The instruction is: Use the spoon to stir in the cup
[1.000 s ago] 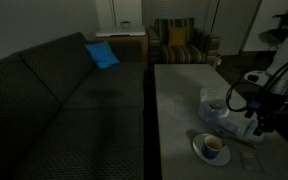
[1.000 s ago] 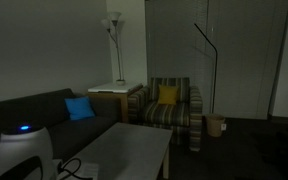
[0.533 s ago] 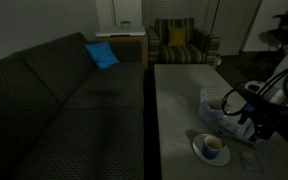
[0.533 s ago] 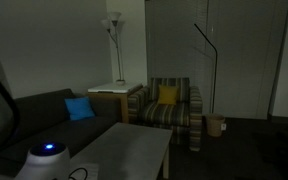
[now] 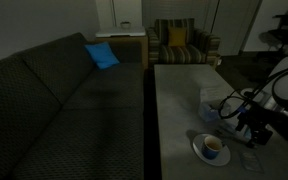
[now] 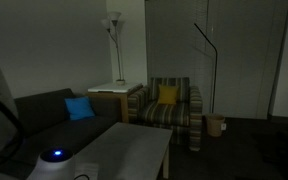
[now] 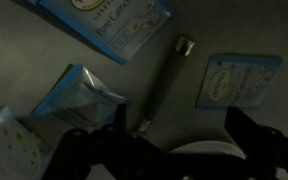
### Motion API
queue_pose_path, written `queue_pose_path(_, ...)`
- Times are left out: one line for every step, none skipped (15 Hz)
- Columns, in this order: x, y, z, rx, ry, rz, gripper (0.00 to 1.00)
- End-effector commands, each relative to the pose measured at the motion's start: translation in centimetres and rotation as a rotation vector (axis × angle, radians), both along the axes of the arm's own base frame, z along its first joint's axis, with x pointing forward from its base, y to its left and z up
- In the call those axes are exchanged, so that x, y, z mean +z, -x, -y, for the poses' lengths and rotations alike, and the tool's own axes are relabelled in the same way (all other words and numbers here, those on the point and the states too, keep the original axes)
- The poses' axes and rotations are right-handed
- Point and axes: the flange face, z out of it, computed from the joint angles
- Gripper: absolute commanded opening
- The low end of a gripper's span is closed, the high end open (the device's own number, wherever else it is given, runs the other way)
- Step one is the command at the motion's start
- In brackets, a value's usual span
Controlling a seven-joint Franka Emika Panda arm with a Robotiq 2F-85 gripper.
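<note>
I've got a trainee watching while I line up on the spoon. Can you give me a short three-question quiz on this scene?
1. Fill in: the cushion on the sofa is ____.
2. The cup stands on: A the saucer, B the sofa, C the cushion.
3. True or false: the jaws are shut on the spoon.

Key: 1 blue. 2 A. 3 false: the jaws stand open, and the spoon lies on the table among tea packets.
</note>
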Motion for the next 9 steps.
queue_pose_path(0.2,-0.5,-0.5,-0.002,0.019,-0.003,1.0)
queue_pose_path(0.2,-0.6,-1.7,0.003,0.028,-0.007,1.0)
queue_pose_path(0.0,-0.6,-2.3,0.001,0.03,-0.014,1.0)
queue_pose_path(-0.4,-0.5,-3.1,-0.003,0.034,-0.021,1.0)
queue_pose_path(-0.7,-0.3,-3.9,-0.015,0.033,-0.03,1.0)
queue_pose_path(-1.0,-0.1,-4.6,-0.03,0.032,-0.041,1.0)
queue_pose_path(-1.3,0.2,-5.1,-0.041,0.029,-0.053,1.0)
queue_pose_path(-1.6,0.4,-5.3,-0.056,0.028,-0.062,1.0)
queue_pose_path(-1.8,0.8,-5.4,-0.078,0.029,-0.068,1.0)
